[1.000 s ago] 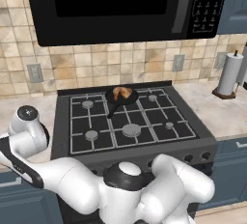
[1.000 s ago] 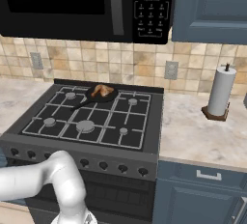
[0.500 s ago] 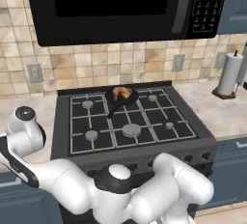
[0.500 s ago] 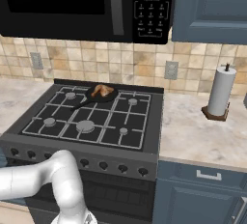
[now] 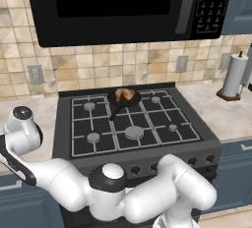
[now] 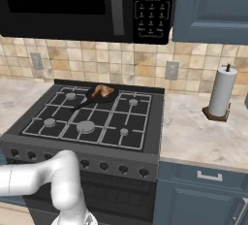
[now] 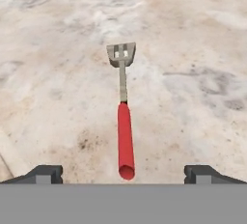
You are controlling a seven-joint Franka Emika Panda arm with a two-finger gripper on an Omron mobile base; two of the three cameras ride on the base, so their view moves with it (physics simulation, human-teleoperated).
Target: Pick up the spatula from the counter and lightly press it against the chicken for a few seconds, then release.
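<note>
One spatula (image 7: 123, 117) lies flat on the counter (image 7: 193, 49), its red handle towards my claw (image 7: 124, 175), which hangs released, one tip on either side. One chicken (image 5: 124, 93) sits in one pan (image 5: 133, 100) on the stove (image 5: 147, 128). My arm has swung slightly left since before; the pan has stayed put.

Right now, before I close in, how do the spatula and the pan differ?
The spatula lies on the marbled counter; the pan sits on a rear burner of the stove. The spatula has a red handle and grey slotted blade; the pan is all black. The pan holds the chicken; the spatula carries nothing. Both have handles and rest flat.
</note>
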